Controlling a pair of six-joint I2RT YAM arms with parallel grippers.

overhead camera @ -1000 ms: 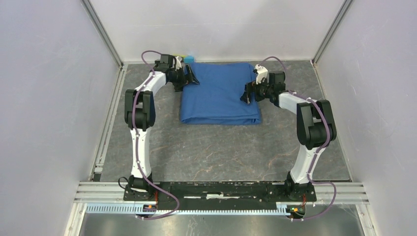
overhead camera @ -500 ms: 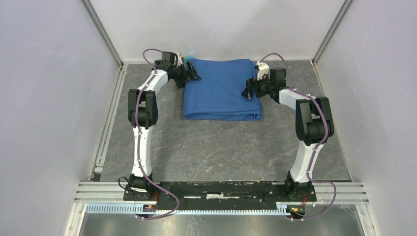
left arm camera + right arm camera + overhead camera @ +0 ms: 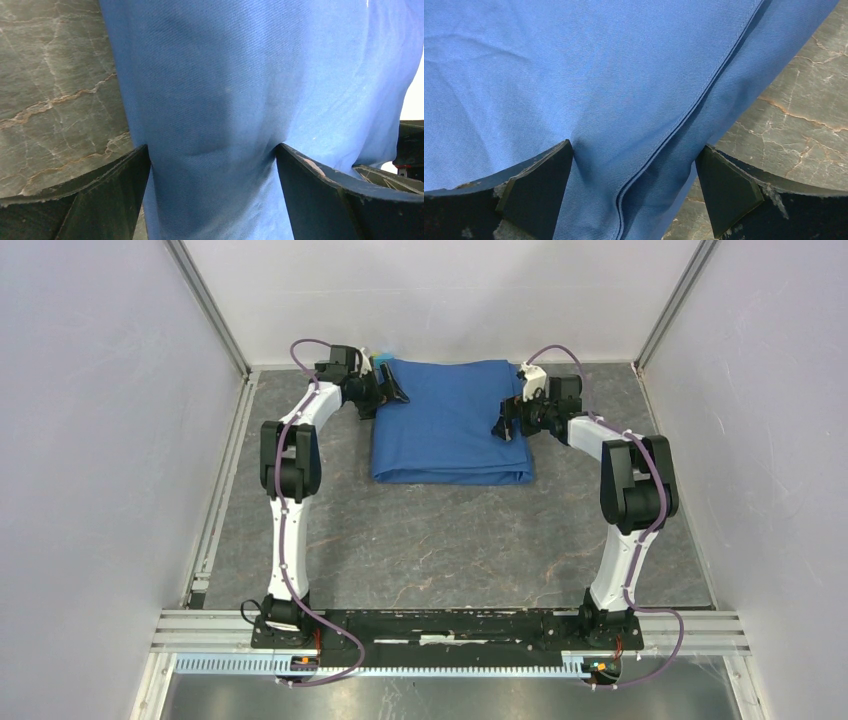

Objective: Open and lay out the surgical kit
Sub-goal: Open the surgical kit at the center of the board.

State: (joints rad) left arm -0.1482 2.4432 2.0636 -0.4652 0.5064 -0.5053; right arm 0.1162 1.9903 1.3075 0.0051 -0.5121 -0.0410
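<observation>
Folded blue cloth wrap (image 3: 452, 425) of the surgical kit sits far-centre on the grey marbled counter (image 3: 440, 550), fully wrapped, contents hidden. In the last second it has slid slightly toward the back wall, both arms moving with it. Now the left pincer (image 3: 392, 390) is at its far-left corner and the right pincer (image 3: 508, 426) on its right edge. Both are spread wide, cloth between the fingers, nothing clamped. Looks like repositioning only, no flap lifted yet. Likely next: pinch a fold edge, peel outward.
</observation>
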